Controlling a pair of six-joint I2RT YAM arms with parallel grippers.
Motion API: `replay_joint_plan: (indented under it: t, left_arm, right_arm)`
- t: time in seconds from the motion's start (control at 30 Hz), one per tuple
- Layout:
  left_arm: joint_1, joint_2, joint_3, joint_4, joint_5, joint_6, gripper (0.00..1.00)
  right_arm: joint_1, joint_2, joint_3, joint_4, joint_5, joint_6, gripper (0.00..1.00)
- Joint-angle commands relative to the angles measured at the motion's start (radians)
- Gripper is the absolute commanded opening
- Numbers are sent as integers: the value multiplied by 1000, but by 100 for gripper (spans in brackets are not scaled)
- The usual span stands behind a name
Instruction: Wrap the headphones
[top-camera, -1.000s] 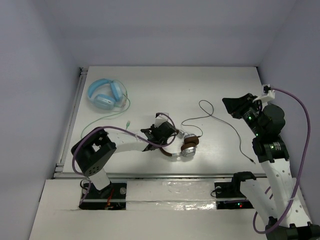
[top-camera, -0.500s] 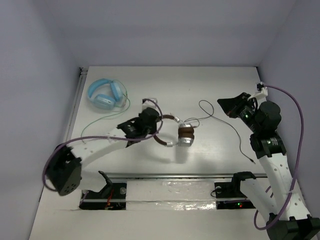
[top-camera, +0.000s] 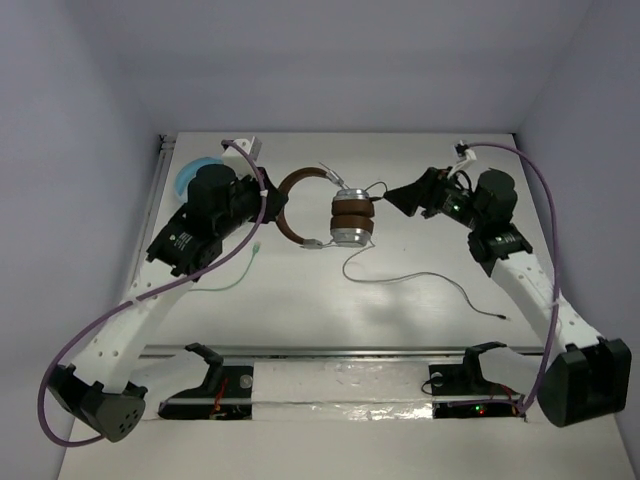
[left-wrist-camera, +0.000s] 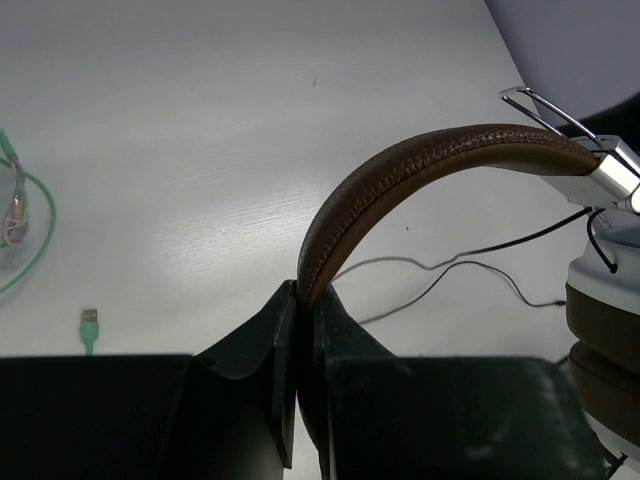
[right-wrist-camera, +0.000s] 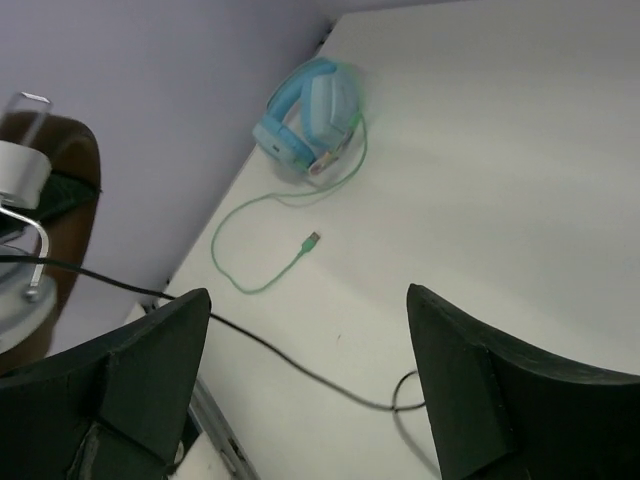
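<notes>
Starting at the near edge of the table (top-camera: 300, 325), the two arm bases sit side by side and both arms reach away over the white top. Nearest on the surface lies the loose run of the black cable (top-camera: 400, 279). It snakes from under the cups out to the right, and its free end (top-camera: 501, 317) rests well apart from everything else. A thin green cable (top-camera: 236, 272) trails on the left side, with its small plug (left-wrist-camera: 88, 322) lying flat on the table.

Further in, the headphones (top-camera: 345, 215) hang over the middle of the table, clear of the surface. They are carried by the left gripper (left-wrist-camera: 303, 297), whose fingers are pinched tight on the brown headband (left-wrist-camera: 420, 160), with no gap showing on either side of the leather. The band arcs from that grip over to the right, where a metal yoke (left-wrist-camera: 590, 165) joins it to the silver cups (top-camera: 350, 222). The two brown pads are pressed face to face.

Just right of the cups, the right gripper (right-wrist-camera: 305, 300) points toward them with its fingers spread wide and nothing held. In the right wrist view the black cable crosses the gap between the fingers; whether it touches either finger cannot be told.

Farthest off, near the back left corner, the light blue headphones (right-wrist-camera: 310, 105) rest on the table with the green cable looping out from them. In the overhead view the left arm partly hides them
</notes>
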Motion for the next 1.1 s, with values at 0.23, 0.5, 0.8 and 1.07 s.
replay_joint_plan:
  t: [0.23, 0.5, 0.8, 1.07]
  left_arm:
    - [11, 6, 216, -55, 108, 31, 0]
    - [11, 13, 264, -45, 148, 14, 0]
    - [11, 39, 317, -49, 162, 17, 0]
    - [11, 53, 348, -37, 171, 28, 0]
  right_arm:
    - [195, 53, -35, 187, -257, -173, 86]
    - [215, 52, -156, 388, -309, -53, 81]
    - [224, -49, -175, 308, -270, -100, 36]
    - [246, -116, -227, 286, -177, -125, 77]
